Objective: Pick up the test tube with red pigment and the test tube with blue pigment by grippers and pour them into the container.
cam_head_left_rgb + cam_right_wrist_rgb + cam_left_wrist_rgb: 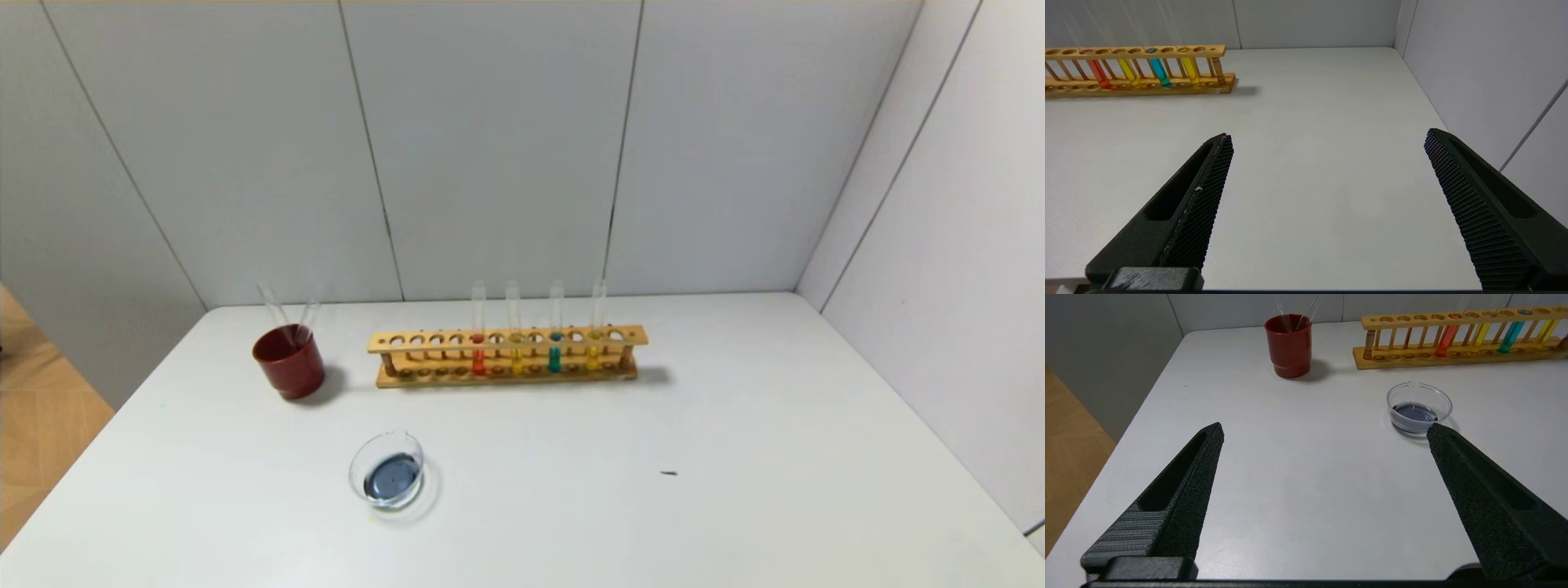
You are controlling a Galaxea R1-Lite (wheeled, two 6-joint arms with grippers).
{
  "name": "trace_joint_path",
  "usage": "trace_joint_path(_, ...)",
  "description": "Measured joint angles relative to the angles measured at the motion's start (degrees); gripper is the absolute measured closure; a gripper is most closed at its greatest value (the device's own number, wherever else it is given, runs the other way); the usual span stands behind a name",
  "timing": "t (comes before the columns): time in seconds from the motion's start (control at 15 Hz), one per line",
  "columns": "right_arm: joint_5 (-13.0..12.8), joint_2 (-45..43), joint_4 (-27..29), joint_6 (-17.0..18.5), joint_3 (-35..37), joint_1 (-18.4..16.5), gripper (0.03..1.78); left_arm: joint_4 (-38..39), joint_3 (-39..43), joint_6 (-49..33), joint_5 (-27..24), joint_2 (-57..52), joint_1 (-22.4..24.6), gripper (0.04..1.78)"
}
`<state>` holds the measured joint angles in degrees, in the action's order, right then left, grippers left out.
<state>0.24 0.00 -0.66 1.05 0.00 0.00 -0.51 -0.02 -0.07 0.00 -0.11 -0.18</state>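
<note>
The left gripper [1325,430] hung above the white table [1306,490] with its jaws spread wide and nothing between them. The right gripper [1329,139] hung above the same table [1323,183], and its jaws were spread wide too, with nothing held. Neither gripper showed in the head view.

The container [1419,408] sat on the table just past the tip of one finger of the left gripper, ahead of the open jaws and off to one side. It was a low clear dish with a little dark blue liquid at the bottom. In the head view the container [388,471] stood alone, well in front of the wooden rack [508,357].

The rack [1457,339] stood farther off, beyond the container as seen from the left jaws. Four tubes stood upright in it in a row. The test tube with red pigment [478,331] was at the left end of the four. Next came a yellow tube [514,331], then the test tube with blue pigment [556,328], then another yellow tube [596,327].

From the right gripper, the rack [1137,69] lay far ahead of the jaws and off to one side. The test tube with red pigment [1099,73] and the test tube with blue pigment [1159,72] were both well apart from that gripper.

A dark red cup [1289,345] stood far ahead of the left jaws, beside the rack's end, with two clear empty tubes leaning in it.
</note>
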Motion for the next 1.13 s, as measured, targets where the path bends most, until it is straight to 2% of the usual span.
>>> trace_joint_path(1.13, -0.02, 0.0, 0.06, 0.0, 0.0, 0.0, 0.1, 0.07, 0.02, -0.87, 0.3, 0.09, 0.02, 0.07)
